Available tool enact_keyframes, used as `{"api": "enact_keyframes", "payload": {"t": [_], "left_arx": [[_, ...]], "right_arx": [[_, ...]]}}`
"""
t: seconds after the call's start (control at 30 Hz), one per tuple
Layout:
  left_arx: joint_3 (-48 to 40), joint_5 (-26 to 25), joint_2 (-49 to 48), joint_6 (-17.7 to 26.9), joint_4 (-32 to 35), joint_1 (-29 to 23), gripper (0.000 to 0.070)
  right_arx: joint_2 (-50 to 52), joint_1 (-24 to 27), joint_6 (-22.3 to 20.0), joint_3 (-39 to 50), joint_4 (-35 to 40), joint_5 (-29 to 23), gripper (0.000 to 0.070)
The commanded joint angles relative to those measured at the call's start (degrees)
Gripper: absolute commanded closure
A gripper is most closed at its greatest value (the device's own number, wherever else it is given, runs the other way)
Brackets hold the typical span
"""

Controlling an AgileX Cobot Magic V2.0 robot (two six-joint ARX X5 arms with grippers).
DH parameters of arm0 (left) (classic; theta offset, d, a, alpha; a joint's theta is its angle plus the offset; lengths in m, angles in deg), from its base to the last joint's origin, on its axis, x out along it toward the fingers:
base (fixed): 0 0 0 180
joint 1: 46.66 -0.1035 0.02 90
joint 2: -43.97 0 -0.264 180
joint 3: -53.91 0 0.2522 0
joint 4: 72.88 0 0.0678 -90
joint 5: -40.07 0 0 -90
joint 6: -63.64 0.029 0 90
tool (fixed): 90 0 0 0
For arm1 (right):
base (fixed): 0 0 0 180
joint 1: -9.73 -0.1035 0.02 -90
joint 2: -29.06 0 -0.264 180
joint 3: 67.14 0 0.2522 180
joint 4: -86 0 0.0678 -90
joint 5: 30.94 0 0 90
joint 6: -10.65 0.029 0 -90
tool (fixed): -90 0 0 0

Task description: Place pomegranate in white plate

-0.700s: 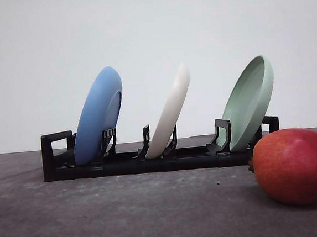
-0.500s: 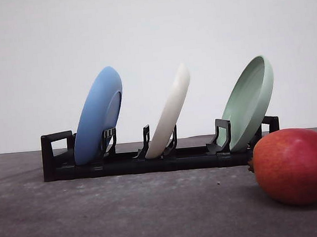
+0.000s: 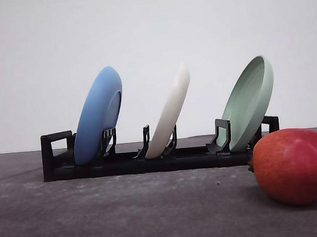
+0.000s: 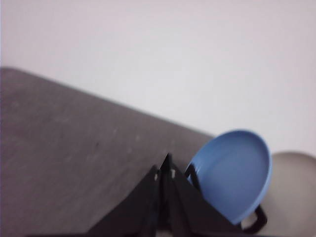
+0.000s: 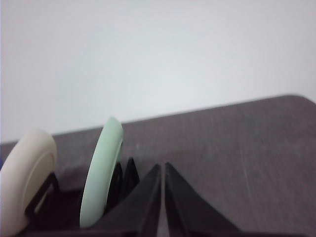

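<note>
The pomegranate (image 3: 296,165), red with an orange blush, lies on the dark table at the front right, just ahead of the rack's right end. The white plate (image 3: 171,110) stands on edge, leaning right, in the middle slot of a black rack (image 3: 151,159); the right wrist view catches it too as the white plate (image 5: 24,177). My left gripper (image 4: 164,174) is shut, its black fingers meeting near the blue plate. My right gripper (image 5: 163,170) is shut as well, with nothing between its fingers, close to the green plate.
A blue plate (image 3: 98,114) stands in the rack's left slot and a pale green plate (image 3: 250,102) in the right slot, both leaning. The blue plate (image 4: 232,174) and green plate (image 5: 102,170) appear in the wrist views. Bare dark tabletop (image 3: 128,215) lies ahead of the rack.
</note>
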Motion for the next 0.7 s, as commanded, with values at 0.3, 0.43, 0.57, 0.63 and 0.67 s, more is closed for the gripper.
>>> {"api": "enact_keyframes", "payload": {"t": [0.3, 0.43, 0.57, 0.63, 0.67], "left_arx": [[21.1, -0.5, 17.7, 15.7, -21.9, -0.1, 0.0689], [23.1, -0.8, 23.0, 18.8, -23.2, 1.0, 0.0689], [23.2, -0.8, 27.3, 20.8, -22.0, 5.1, 0.0689], [23.2, -0.7, 29.2, 22.3, -21.0, 7.8, 0.0689], [23.2, -0.7, 30.2, 22.7, -20.1, 9.3, 0.0689]], "right_arx": [[-12.6, 0.0, -9.4, -10.8, -11.9, 6.9, 0.0694], [-17.4, 0.0, -11.7, -10.8, -12.4, 8.0, 0.0694], [-20.9, -1.9, -14.5, -10.8, -12.4, 7.7, 0.0694], [-21.8, -3.8, -16.5, -10.8, -12.4, 6.8, 0.0694], [-22.1, -5.1, -17.4, -10.8, -12.4, 6.3, 0.0694]]}}
